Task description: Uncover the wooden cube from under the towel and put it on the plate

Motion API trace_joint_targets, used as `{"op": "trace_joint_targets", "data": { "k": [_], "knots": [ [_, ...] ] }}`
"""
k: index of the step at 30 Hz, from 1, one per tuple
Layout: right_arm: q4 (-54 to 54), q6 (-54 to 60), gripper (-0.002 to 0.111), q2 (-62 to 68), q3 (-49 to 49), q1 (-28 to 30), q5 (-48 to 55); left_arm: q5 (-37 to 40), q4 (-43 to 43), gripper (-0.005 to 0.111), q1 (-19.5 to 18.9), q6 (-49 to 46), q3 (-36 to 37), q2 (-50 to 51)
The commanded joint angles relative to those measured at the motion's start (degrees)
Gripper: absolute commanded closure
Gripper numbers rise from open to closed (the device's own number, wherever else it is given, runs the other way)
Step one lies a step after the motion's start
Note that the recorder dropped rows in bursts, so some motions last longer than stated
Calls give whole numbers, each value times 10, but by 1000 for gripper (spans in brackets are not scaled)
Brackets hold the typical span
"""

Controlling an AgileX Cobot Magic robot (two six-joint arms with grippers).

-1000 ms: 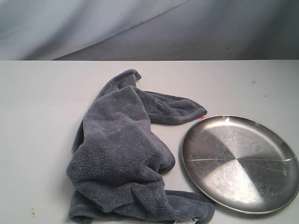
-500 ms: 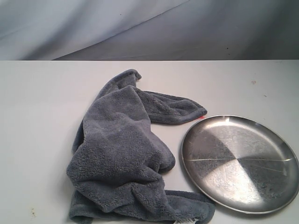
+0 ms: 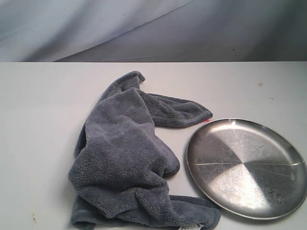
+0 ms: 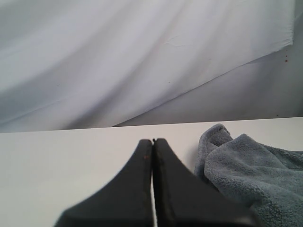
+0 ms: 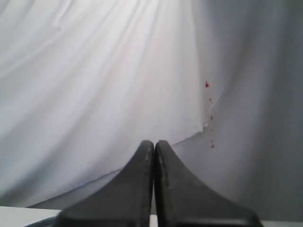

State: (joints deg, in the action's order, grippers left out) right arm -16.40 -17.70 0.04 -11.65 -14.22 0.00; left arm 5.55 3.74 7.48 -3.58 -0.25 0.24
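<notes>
Exterior view: towel [image 3: 127,158] lay bunched in a lumpy blue-grey heap on the counter [image 3: 38,120], left of centre. One arm of it ran out toward 2 o'clock and ended in a red tag [image 3: 209,116]. Another fold trailed along the near edge toward 4 o'clock.

Plate [image 3: 247,167] sat flat on the counter at 3 to 4 o'clock from the heap, with its shiny scratched face fully in view. Red tag was just beside the plate rim at the plate's 11 o'clock; couldn't tell if it touched. The near fold ended just beside the rim at about 7 o'clock.

Wooden cube: not visible in any view. The towel heap was the only cover on the counter, and I couldn't tell where the cube lay under it.

Left tool [image 4: 152,141]: both black fingers pressed together along their length, nothing pinched. Pale counter beneath it, towel [image 4: 251,170] edge near the fingers and apart from them. Couldn't tell its height over the counter.

Right tool [image 5: 154,142]: fingers likewise pressed together, nothing between them. It faced the draped white backdrop [image 5: 94,71], which carried a few red specks [image 5: 207,85].
</notes>
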Motion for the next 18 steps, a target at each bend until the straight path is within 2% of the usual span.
{"op": "trace_joint_targets", "data": {
  "k": [1,6,13,18],
  "knots": [
    [-72,-1,108,0,-45,-1,-4,-6,0,107,-1,1,3,-2],
    [-119,28,108,0,-102,-1,51,-6,0,107,-1,2,3,-2],
    [-180,31,108,0,-178,-1,241,-6,0,107,-1,2,3,-2],
    [-171,51,108,43,-220,-1,372,-6,0,107,-1,1,3,-2]
  ]
}}
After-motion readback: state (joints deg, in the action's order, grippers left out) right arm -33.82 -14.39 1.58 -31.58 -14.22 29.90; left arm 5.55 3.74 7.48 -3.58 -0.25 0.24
